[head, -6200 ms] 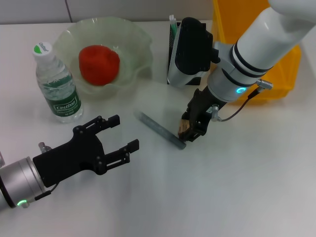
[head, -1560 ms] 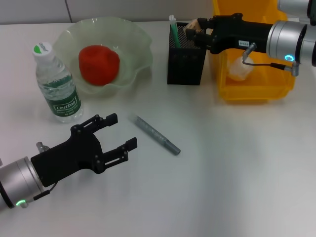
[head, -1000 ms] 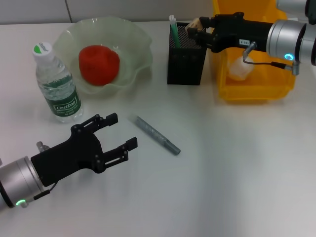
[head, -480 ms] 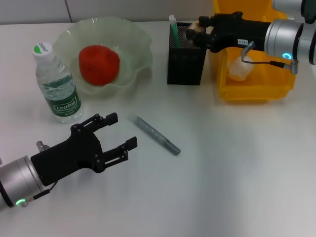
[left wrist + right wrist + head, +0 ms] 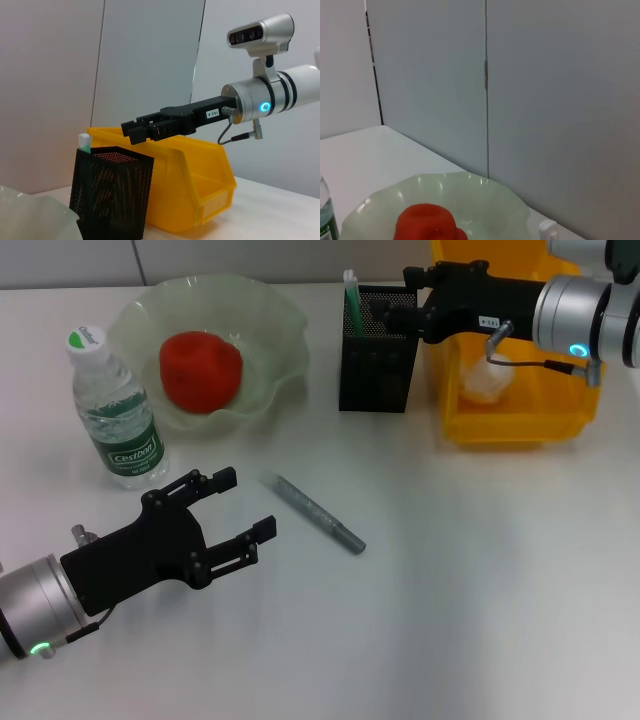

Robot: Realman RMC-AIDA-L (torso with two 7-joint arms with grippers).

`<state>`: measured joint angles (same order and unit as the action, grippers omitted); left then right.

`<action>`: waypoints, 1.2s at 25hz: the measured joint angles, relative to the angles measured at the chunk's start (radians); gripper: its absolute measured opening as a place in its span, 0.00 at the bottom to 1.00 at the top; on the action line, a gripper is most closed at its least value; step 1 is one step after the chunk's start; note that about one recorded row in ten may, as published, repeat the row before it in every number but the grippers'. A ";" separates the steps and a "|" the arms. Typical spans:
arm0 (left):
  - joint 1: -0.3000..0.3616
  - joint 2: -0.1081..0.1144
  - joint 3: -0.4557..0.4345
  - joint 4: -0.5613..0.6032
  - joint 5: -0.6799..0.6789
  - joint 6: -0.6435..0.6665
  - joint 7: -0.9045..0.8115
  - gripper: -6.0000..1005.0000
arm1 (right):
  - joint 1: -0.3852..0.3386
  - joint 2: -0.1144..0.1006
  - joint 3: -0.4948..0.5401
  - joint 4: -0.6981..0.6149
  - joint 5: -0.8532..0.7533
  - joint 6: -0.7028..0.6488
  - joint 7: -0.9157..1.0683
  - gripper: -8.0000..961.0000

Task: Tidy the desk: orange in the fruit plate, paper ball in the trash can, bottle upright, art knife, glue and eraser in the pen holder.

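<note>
My right gripper (image 5: 410,302) hovers over the rim of the black mesh pen holder (image 5: 378,350), open with nothing between its fingers. The left wrist view shows that right gripper (image 5: 132,131) above the holder (image 5: 111,192). A green-and-white glue stick (image 5: 350,290) stands in the holder. The eraser is hidden. The grey art knife (image 5: 318,512) lies flat on the table. My left gripper (image 5: 225,508) rests open just left of it. The orange (image 5: 200,370) sits in the green glass fruit plate (image 5: 275,320). The bottle (image 5: 115,410) stands upright. The paper ball (image 5: 485,380) lies in the yellow trash can (image 5: 520,420).
The yellow bin stands directly right of the pen holder. The plate and bottle fill the back left. White table stretches across the front and right, around the knife.
The tan eraser held between my right fingers over the pen holder is gone from them, and the fingers have parted. The left arm and the knife have not moved.
</note>
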<state>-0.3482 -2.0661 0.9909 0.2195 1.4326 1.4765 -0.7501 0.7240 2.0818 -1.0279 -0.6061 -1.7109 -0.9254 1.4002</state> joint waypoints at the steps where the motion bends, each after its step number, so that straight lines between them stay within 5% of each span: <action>1: 0.000 0.000 0.000 0.000 0.000 0.000 0.000 0.80 | 0.000 0.001 0.000 -0.001 0.001 0.000 0.000 0.68; 8: 0.000 0.000 0.000 0.000 0.001 0.002 0.000 0.80 | -0.006 0.001 0.002 -0.023 0.009 -0.051 0.023 0.68; 20: 0.005 0.000 0.000 0.000 0.006 0.002 0.000 0.80 | -0.046 -0.030 0.004 -0.206 -0.123 -0.439 0.319 0.68; 30: 0.020 0.004 0.003 0.000 0.006 -0.001 0.001 0.80 | 0.062 -0.001 -0.060 -0.231 -0.424 -0.496 0.493 0.68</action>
<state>-0.3282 -2.0625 0.9937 0.2194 1.4391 1.4758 -0.7489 0.7862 2.0804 -1.0884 -0.8375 -2.1353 -1.4215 1.8929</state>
